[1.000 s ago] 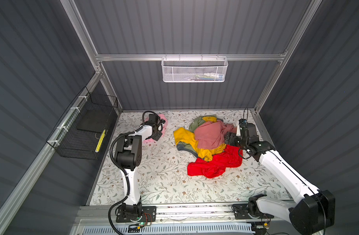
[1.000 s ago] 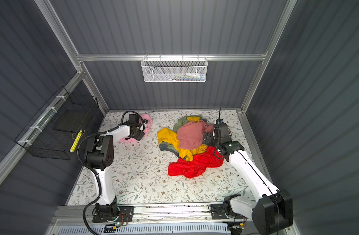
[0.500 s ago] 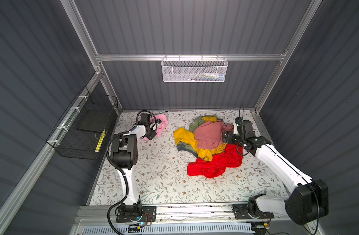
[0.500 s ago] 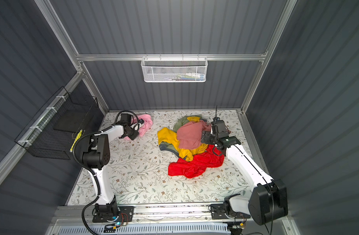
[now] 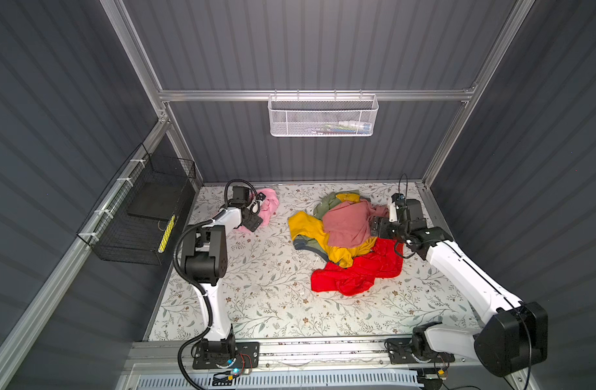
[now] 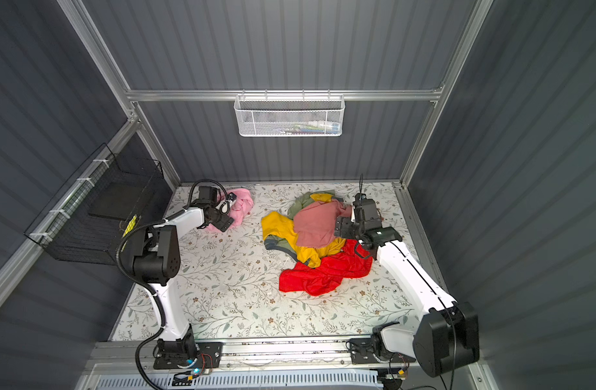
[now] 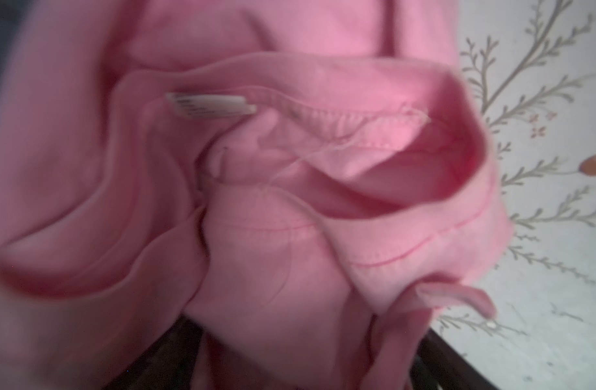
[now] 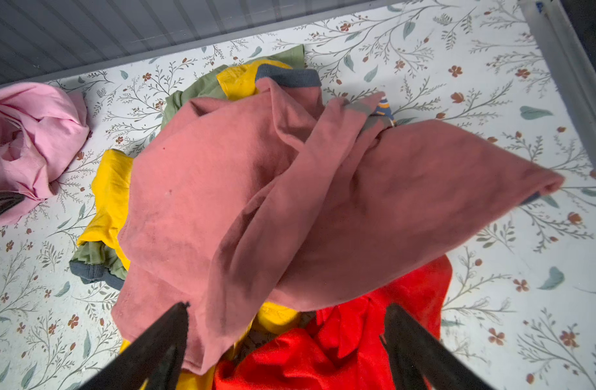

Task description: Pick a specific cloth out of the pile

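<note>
The cloth, light pink with a small white tag, lies crumpled at the far left of the table, apart from the pile. My left gripper is open, and pink folds lie loose between its dark fingers. In the right wrist view the cloth shows beyond the pile. The pile holds a salmon cloth, yellow and green pieces and a red garment. My right gripper is open over the pile's right edge.
A black wire basket hangs on the left wall, close to the left arm. A white mesh basket hangs on the back wall. Metal frame posts stand at the back corners. The floral table runs forward to the front rail.
The left gripper's jaws have opened from shut on the pink cloth, which now lies on the table. The right gripper has shifted slightly left toward the pile.
</note>
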